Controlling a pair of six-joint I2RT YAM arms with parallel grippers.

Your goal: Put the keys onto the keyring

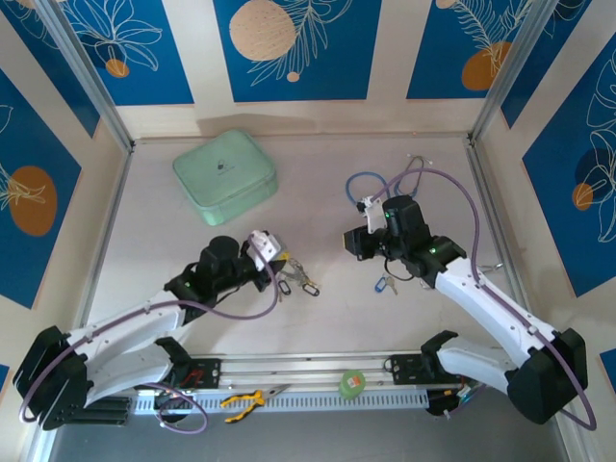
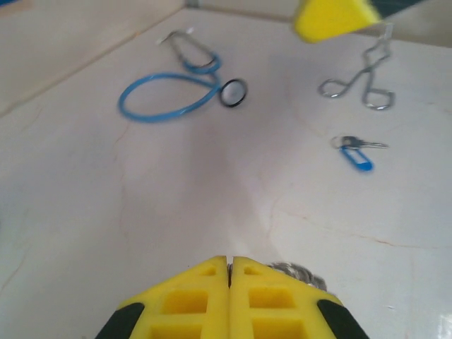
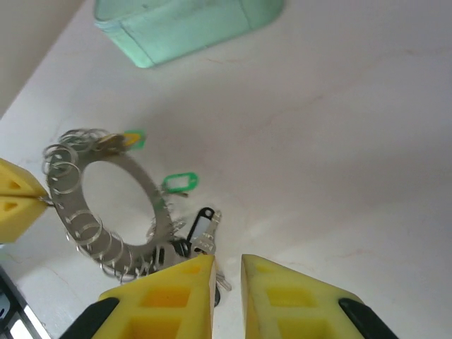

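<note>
In the top view, the left gripper [image 1: 262, 243] is seen pressed together near the middle of the worktop [image 1: 318, 322], at the edge of the keyring [image 1: 291, 274]. The right gripper [image 1: 368, 206] is held well apart from it, beside the blue stethoscope [image 1: 383, 181]. A blue-tagged key [image 1: 385, 285] lies alone below the right gripper. Bare worktop is left between the arms and toward the green case [image 1: 226, 175].

In the left wrist view, no gap is seen between the yellow pads [image 2: 205, 296]. Much free surface is seen in front of them.

In the right wrist view, the right gripper [image 3: 227, 272] is spread by a narrow slit and nothing is held in it. The keyring's rim is pinched at the left by the other pads [image 3: 14, 205]. A black-tagged key [image 3: 201, 222] and a green tag [image 3: 180, 183] lie beside the keyring.
</note>
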